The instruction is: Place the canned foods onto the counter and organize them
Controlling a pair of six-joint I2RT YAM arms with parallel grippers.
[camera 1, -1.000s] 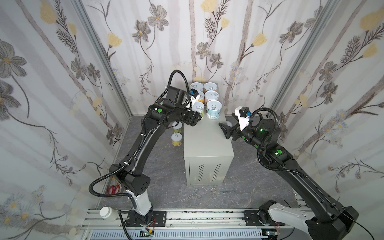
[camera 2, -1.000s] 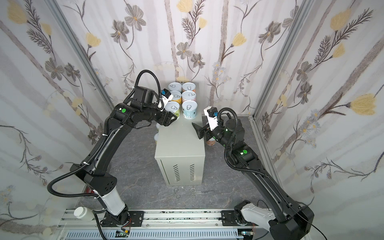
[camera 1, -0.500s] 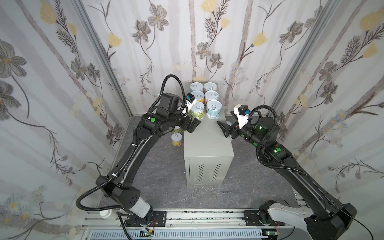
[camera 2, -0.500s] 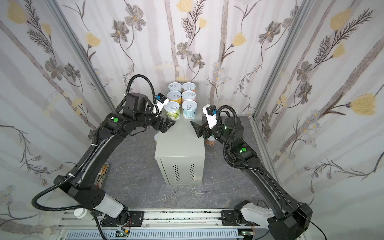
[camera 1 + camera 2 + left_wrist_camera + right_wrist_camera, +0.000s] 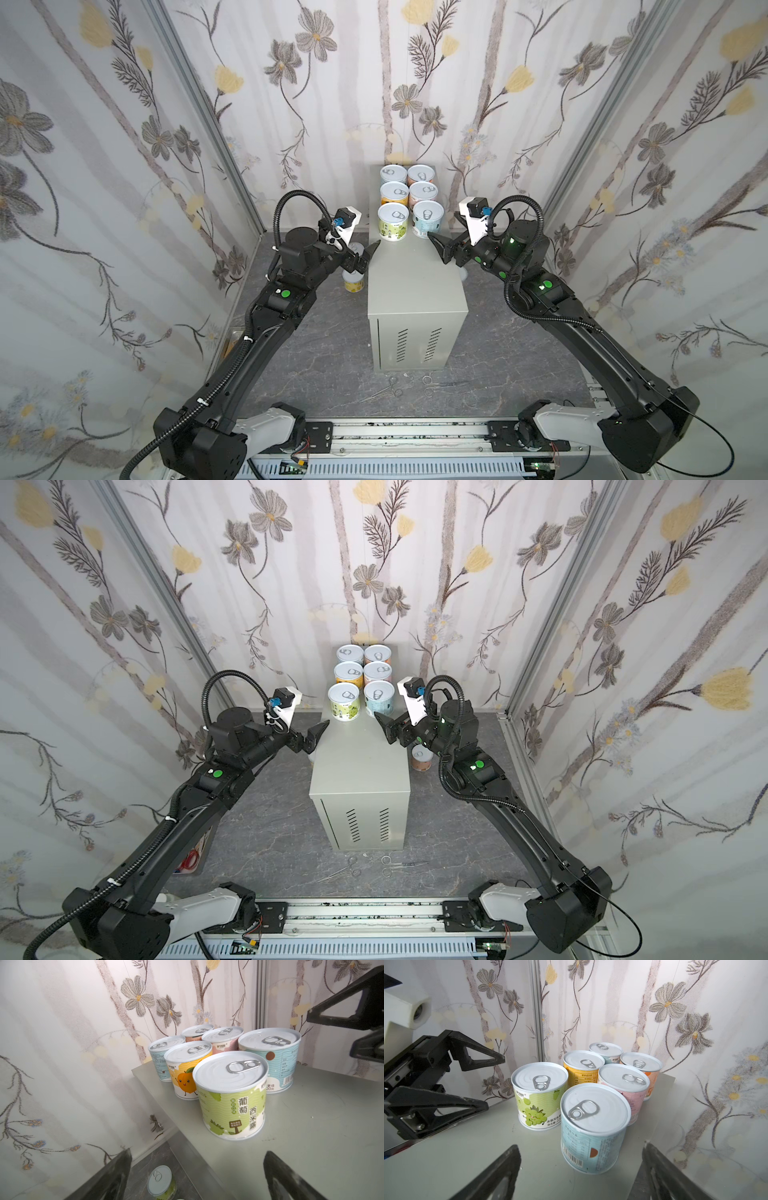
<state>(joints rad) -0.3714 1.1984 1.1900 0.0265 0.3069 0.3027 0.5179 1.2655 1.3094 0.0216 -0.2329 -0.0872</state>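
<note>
Several canned foods stand in two rows at the back of the counter [image 5: 415, 291] [image 5: 361, 762]. The nearest two are a green can [image 5: 392, 222] [image 5: 230, 1097] and a light-blue can [image 5: 428, 219] [image 5: 593, 1128]. My left gripper [image 5: 368, 255] [image 5: 197, 1152] is open and empty at the counter's left edge, a little short of the green can. My right gripper [image 5: 438, 247] [image 5: 580, 1145] is open at the right edge, its fingertips flanking the light-blue can's near side without touching. Another green can [image 5: 354, 282] [image 5: 161, 1182] stands on the floor to the left, and a pinkish can [image 5: 421, 759] to the right.
Scissors [image 5: 436, 380] and forceps [image 5: 390, 390] lie on the dark floor in front of the counter. Flowered walls close in on three sides. The arms' base rail [image 5: 395, 432] runs along the front. A bin with something red in it [image 5: 191, 858] sits at the far left.
My left gripper has opened, let go of the green can on the counter and drawn back to the left. My right gripper's jaws have widened slightly; its arm has hardly moved.
</note>
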